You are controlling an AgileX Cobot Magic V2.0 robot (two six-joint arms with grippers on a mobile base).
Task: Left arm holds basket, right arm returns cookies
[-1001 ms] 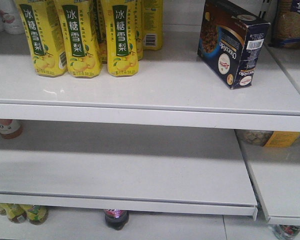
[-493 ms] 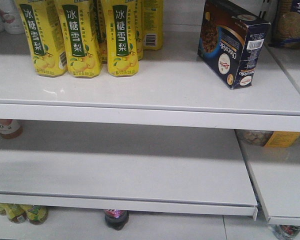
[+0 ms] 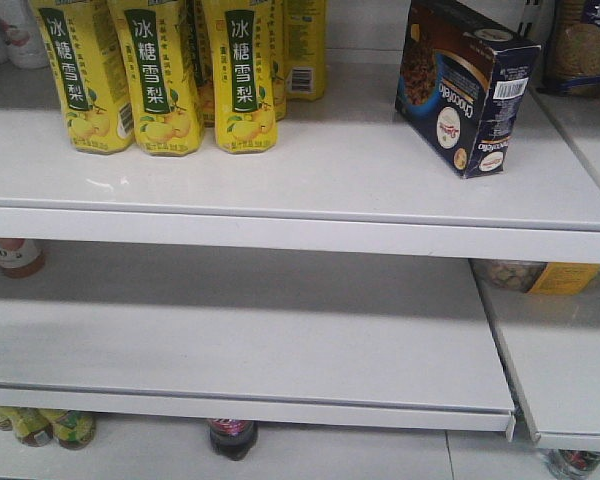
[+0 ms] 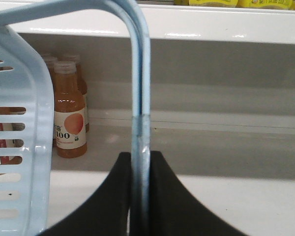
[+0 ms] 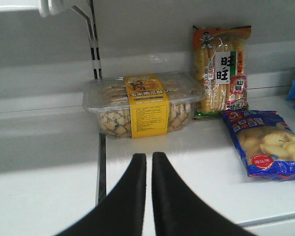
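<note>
The dark navy rectangular cardboard cookie box (image 3: 467, 85) stands upright on my top white shelf (image 3: 330, 175), turned at an angle, barcode end facing out. My left tool (image 4: 140, 196) is clamped on a thin loop handle of the light blue slotted plastic basket (image 4: 17, 137).

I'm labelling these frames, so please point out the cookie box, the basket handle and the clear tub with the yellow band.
cookies (image 3: 458, 85), exterior front view, on its navy front face.
basket handle (image 4: 141, 98), left wrist view, on the upright bar above the fingers.
clear tub (image 5: 142, 103), right wrist view, on its yellow band.
</note>
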